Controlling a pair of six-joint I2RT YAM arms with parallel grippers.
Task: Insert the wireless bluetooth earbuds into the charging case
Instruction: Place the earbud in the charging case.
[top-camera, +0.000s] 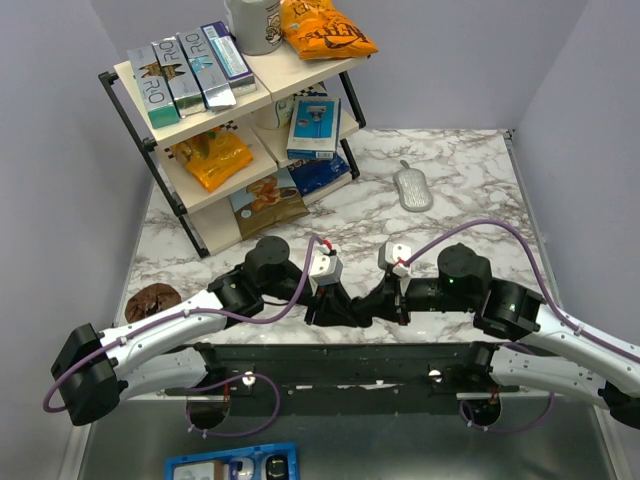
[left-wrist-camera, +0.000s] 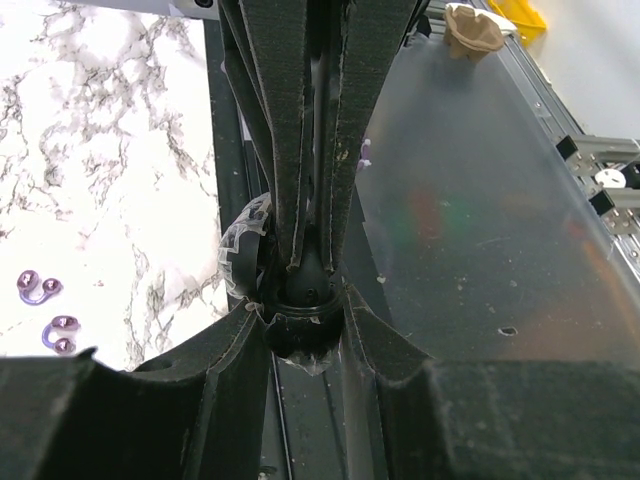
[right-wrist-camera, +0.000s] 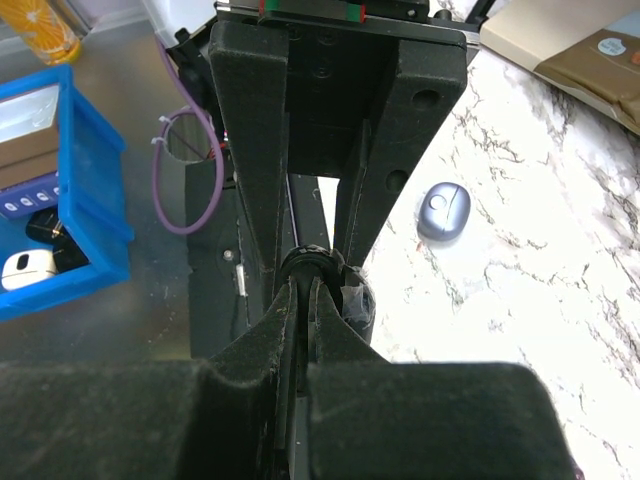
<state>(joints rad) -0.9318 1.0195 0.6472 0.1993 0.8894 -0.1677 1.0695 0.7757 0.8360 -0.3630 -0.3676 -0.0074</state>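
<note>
— Where's our charging case (right-wrist-camera: 443, 212)?
— Closed on the marble tabletop (right-wrist-camera: 520, 300), right of centre in the right wrist view. The purple earbuds (left-wrist-camera: 38, 288) lie loose, lower left in the left wrist view.
— Our claws?
— The left gripper (left-wrist-camera: 303, 310) and right gripper (right-wrist-camera: 303, 290) both pinch a black rounded object (left-wrist-camera: 310, 290). The blue bin (right-wrist-camera: 95, 150) holds a white gadget (right-wrist-camera: 22, 270).

The counter (top-camera: 450, 190) is white marble with grey-black veins. The earbuds (left-wrist-camera: 27, 286) lying on it are translucent purple, and the case (right-wrist-camera: 443, 211) is periwinkle. The left hand (left-wrist-camera: 305, 335) and right hand (right-wrist-camera: 303, 295) are matt black, as is the round piece (right-wrist-camera: 305, 262) between them. The bin (right-wrist-camera: 95, 200) is bright blue and the cable (right-wrist-camera: 200, 170) is purple.
</note>
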